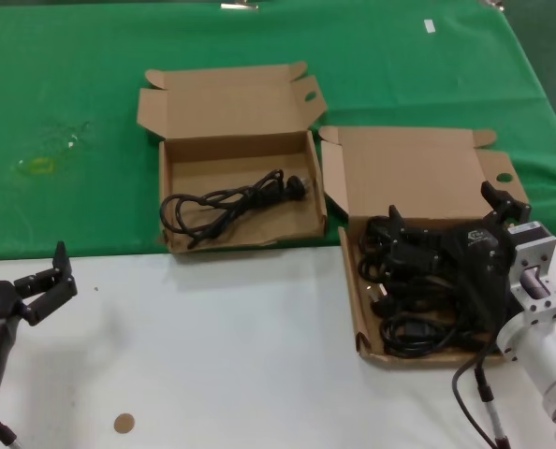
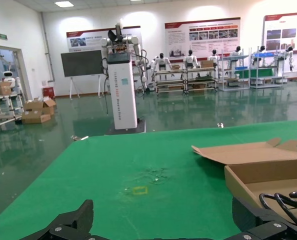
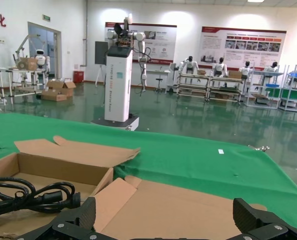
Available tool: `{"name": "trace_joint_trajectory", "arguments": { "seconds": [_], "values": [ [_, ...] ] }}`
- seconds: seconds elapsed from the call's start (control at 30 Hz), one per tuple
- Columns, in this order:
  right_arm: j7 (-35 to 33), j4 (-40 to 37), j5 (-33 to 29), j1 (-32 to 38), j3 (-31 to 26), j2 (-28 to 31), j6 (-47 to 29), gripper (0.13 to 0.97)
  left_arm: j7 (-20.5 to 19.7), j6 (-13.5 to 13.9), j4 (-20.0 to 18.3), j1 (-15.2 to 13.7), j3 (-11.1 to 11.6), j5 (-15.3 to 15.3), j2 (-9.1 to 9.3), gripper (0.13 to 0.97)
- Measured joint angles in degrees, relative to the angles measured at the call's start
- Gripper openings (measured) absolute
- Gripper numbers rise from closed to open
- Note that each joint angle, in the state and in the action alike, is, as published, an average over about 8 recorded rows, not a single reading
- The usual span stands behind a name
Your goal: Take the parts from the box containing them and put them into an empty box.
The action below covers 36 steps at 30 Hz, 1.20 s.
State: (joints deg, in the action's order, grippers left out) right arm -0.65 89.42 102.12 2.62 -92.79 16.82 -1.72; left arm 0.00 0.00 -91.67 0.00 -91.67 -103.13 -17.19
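While the left gripper (image 1: pixel 51 279) idles open at lower left of the head view, the right gripper (image 1: pixel 446 217) hovers open over the full box (image 1: pixel 364 309) of black cables (image 1: pixel 418 281) at right; centre box (image 1: pixel 241 140) holds one cable (image 1: pixel 231 201).

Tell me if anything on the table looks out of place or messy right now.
Mostly tidy. The left box holds one coiled black power cable, the right box a tangled heap of cables. Oddities: a crinkled clear scrap with a yellowish patch on the green cloth, and a small brown disc near the left gripper.
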Motion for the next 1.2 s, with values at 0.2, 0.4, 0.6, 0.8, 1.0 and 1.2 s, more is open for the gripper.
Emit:
{"name": "trace_joint_trajectory", "arguments": {
  "seconds": [0.2, 0.4, 0.6, 0.8, 1.0, 1.2],
  "values": [
    [0.00, 0.00, 0.00, 0.00, 0.00, 0.00, 0.00, 0.966, 0.00, 0.00, 0.00, 0.00, 0.00, 0.00, 0.00, 0.966],
    [0.00, 0.00, 0.00, 0.00, 0.00, 0.00, 0.00, 0.966, 0.00, 0.00, 0.00, 0.00, 0.00, 0.00, 0.00, 0.966],
    [0.00, 0.00, 0.00, 0.00, 0.00, 0.00, 0.00, 0.966, 0.00, 0.00, 0.00, 0.00, 0.00, 0.00, 0.00, 0.966],
    [0.00, 0.00, 0.00, 0.00, 0.00, 0.00, 0.00, 0.966, 0.00, 0.00, 0.00, 0.00, 0.00, 0.00, 0.00, 0.966],
    [0.00, 0.00, 0.00, 0.00, 0.00, 0.00, 0.00, 0.966, 0.00, 0.00, 0.00, 0.00, 0.00, 0.00, 0.00, 0.966],
    [0.00, 0.00, 0.00, 0.00, 0.00, 0.00, 0.00, 0.966, 0.00, 0.00, 0.00, 0.00, 0.00, 0.00, 0.00, 0.966]
  ]
}}
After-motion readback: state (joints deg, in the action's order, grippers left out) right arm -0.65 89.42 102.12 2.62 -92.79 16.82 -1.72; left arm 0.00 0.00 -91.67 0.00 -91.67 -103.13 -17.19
